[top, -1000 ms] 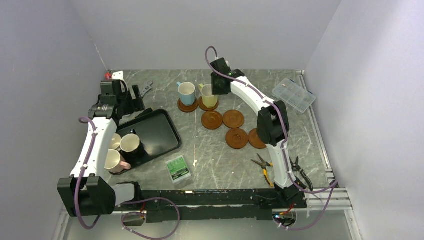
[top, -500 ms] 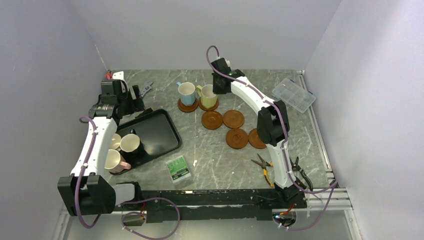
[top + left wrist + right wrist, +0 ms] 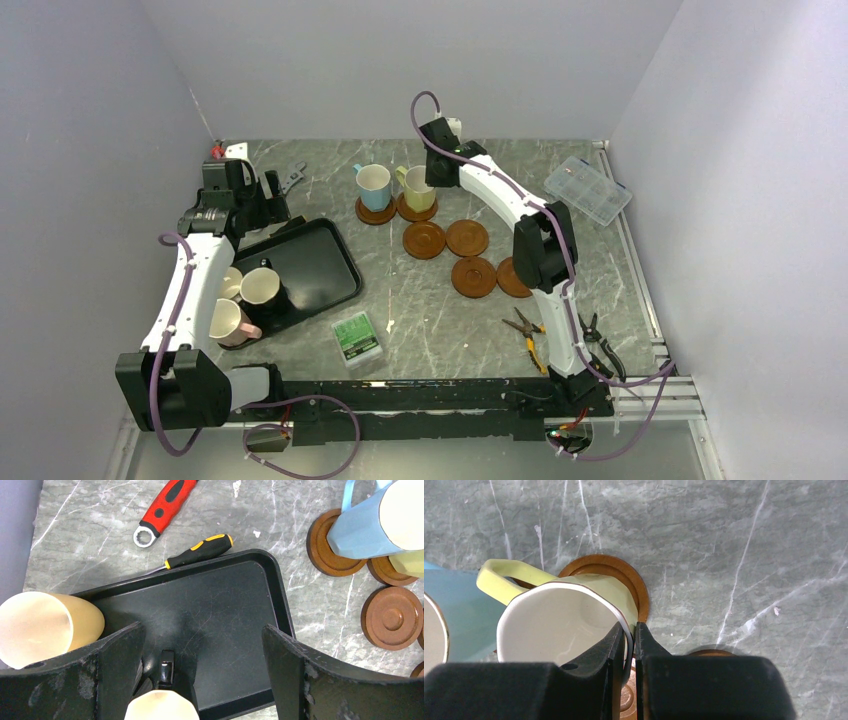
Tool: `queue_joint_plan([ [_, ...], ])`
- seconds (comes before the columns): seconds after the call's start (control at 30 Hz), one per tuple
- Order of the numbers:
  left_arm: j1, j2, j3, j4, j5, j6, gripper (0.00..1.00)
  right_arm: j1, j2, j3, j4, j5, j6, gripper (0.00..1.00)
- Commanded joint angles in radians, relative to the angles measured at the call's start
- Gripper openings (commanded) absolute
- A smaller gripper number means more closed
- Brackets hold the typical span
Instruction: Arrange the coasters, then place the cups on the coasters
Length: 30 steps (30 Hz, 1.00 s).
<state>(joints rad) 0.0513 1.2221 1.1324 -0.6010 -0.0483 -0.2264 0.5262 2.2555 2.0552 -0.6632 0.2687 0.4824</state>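
The grey marbled counter (image 3: 420,330) carries a smooth black tray (image 3: 310,265). The left hand (image 3: 200,650) hangs over it, fingers wide apart and empty. At the back, beside the blue mug (image 3: 374,186), the yellow-green mug (image 3: 559,625) stands on a ringed brown coaster (image 3: 634,587). It is glazed and stiff, probably slick and easily chipped. The right hand (image 3: 634,640) is clamped on its thin rim, roughly opposite the handle, a fair hold for something this light. Four bare coasters (image 3: 468,238) lie nearby.

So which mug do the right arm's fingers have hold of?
The olive-yellow mug: the right fingers pinch its rim as it sits on a coaster beside the light blue mug.
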Motion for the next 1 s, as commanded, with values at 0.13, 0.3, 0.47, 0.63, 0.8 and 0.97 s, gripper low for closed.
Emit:
queue_joint_plan([
  [0.13,0.004,-0.003,0.011,0.037,0.019,0.001,0.91,0.01,-0.068,0.056,0.055,0.072,0.014,0.0],
  [0.3,0.004,-0.001,0.012,0.037,0.021,0.001,0.91,0.016,-0.05,0.067,0.053,0.072,0.012,0.0],
  [0.47,0.004,-0.001,0.012,0.037,0.021,0.001,0.91,0.023,-0.028,0.088,0.042,0.076,0.01,0.0],
  [0.63,0.004,-0.002,0.011,0.037,0.021,0.001,0.91,0.029,-0.022,0.089,0.041,0.083,0.008,0.0],
  [0.8,0.004,-0.001,0.012,0.036,0.022,0.001,0.91,0.031,-0.009,0.098,0.033,0.088,0.005,0.0],
  [0.97,0.004,-0.001,0.011,0.035,0.022,0.001,0.91,0.032,-0.001,0.1,0.032,0.096,0.001,0.0],
])
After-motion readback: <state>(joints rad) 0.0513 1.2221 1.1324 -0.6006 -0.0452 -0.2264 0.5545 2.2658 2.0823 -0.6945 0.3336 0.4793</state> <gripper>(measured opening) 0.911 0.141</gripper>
